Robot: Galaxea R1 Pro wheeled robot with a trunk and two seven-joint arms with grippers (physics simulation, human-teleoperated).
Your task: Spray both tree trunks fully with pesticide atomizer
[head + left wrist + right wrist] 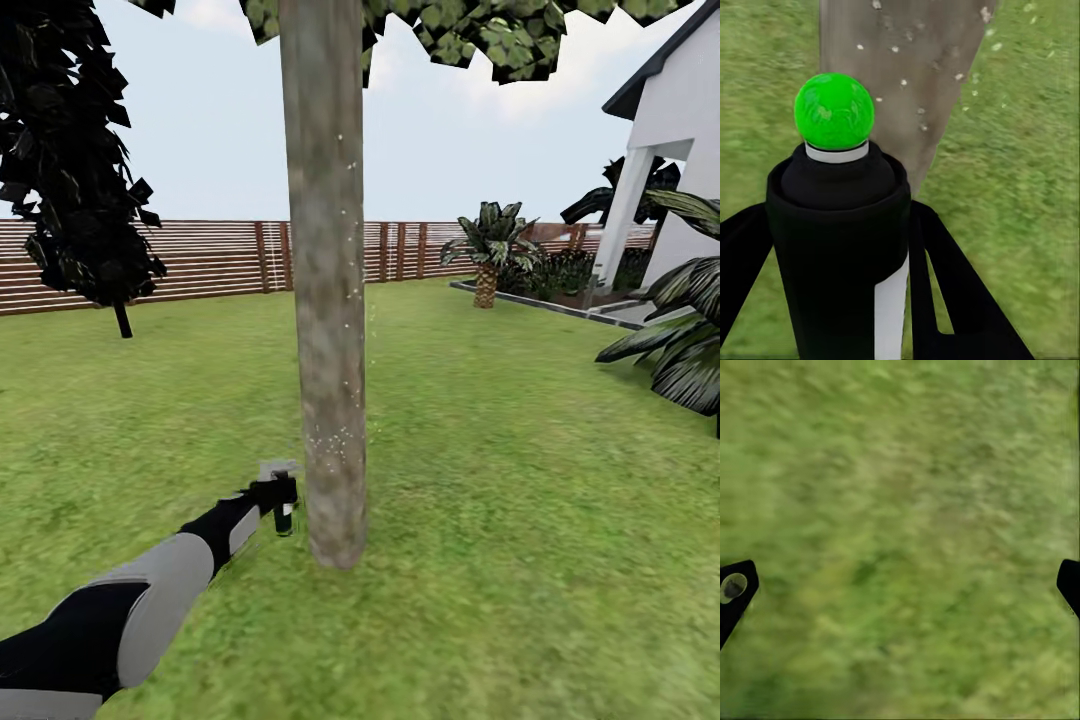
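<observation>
A thick mottled grey-brown tree trunk (325, 300) rises from the lawn in the middle of the head view, with leaves at the top. Pale specks dot its bark, thickest low down near the gripper's height. My left gripper (282, 500) is low, just left of the trunk's base, shut on the pesticide atomizer (285, 517). In the left wrist view the atomizer (840, 247) is a black bottle with a green ball top and a white stripe, held between the black fingers (945, 292) and pointing at the trunk (907, 67). My right gripper (900, 585) is open over bare grass.
A brown slat fence (200, 255) rings the lawn at the back. A dark-leaved tree (70, 170) stands at the far left. Palm-like plants (492, 245) and a white house (670, 150) are on the right. Open grass lies all around the trunk.
</observation>
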